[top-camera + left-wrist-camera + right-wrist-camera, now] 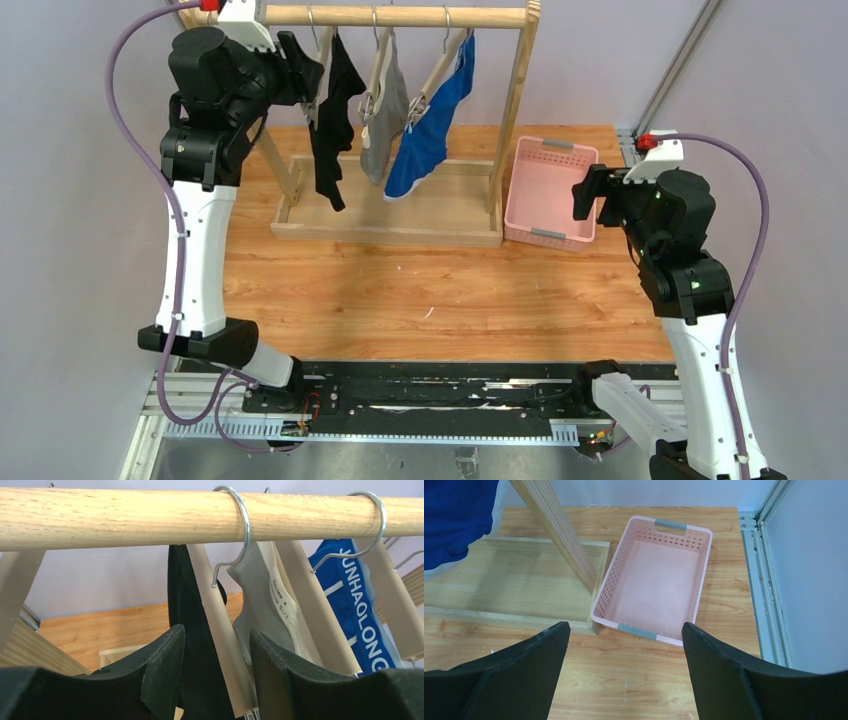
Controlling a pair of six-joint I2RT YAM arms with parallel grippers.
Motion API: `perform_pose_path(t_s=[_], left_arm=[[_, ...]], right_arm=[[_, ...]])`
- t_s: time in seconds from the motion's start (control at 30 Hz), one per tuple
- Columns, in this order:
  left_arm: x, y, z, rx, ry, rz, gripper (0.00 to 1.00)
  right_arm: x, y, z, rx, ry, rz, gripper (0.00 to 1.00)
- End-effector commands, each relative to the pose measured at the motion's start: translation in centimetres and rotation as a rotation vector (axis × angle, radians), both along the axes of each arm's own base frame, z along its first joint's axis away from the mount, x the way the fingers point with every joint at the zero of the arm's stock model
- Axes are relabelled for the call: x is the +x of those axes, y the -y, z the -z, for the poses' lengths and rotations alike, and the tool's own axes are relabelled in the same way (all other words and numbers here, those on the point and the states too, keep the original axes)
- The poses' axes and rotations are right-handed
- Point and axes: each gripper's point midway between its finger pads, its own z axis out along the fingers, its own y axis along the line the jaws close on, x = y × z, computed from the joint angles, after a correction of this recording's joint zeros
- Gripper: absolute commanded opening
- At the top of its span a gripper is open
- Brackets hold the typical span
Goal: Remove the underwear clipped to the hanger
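Observation:
Three pieces of underwear hang from clip hangers on a wooden rail [400, 15]: black [330, 130], grey [385, 120] and blue [430, 130]. My left gripper [305, 85] is raised to the black piece at the rail's left end. In the left wrist view its jaws [216, 630] straddle the black underwear [187, 605] and its pale hanger arm [220, 645], which fill the gap between the fingers. The grey [255, 605] and blue [350, 590] pieces hang just beyond. My right gripper [583, 195] hovers open and empty by the basket [625, 625].
A pink perforated basket [575, 150] stands right of the rack; the right wrist view shows it empty [601, 600]. The rack's wooden base tray [390, 232] and slanted upright [559, 530] lie between the arms. A metal frame rail [769, 580] borders the table's right edge.

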Motion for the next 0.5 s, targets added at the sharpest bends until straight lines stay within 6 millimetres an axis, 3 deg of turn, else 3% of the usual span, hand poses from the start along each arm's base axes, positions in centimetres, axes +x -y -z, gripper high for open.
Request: perform_pose_path(t_s=[0.0,0.47], left_arm=[[0.8,0.4,0.2,0.009,0.011,0.016,0.56],[2.7,0.5,2.4,0.027,-0.034,0.006,0.36]], right_arm=[[-0.2,-0.4,-0.7,0.014,0.034,-0.017,0.84],[-0.1,-0.7,-0.5,0.020,0.060,-0.036,0.84]])
